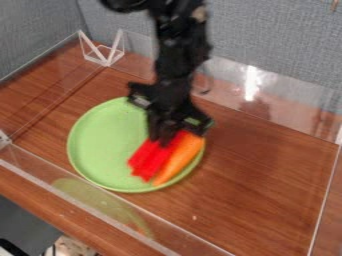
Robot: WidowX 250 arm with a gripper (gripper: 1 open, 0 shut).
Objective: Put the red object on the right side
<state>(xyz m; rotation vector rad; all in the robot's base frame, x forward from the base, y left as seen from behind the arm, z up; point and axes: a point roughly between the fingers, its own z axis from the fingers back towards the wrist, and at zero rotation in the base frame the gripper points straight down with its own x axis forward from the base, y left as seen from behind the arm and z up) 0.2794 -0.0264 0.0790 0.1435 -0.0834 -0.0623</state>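
Note:
The red object (147,156) is a bright red bar that slants over the right part of the green plate (96,140), its upper end between my fingers. My gripper (166,128) points straight down and is shut on that upper end. The orange carrot (183,155) lies right beside the bar, touching it, at the plate's right rim. The picture is blurred by motion, so I cannot tell whether the bar's lower end still rests on the plate.
The plate sits on a brown wooden table (267,160). Clear plastic walls (261,85) fence the table at the back and front. A white wire stand (102,46) is at the back left corner.

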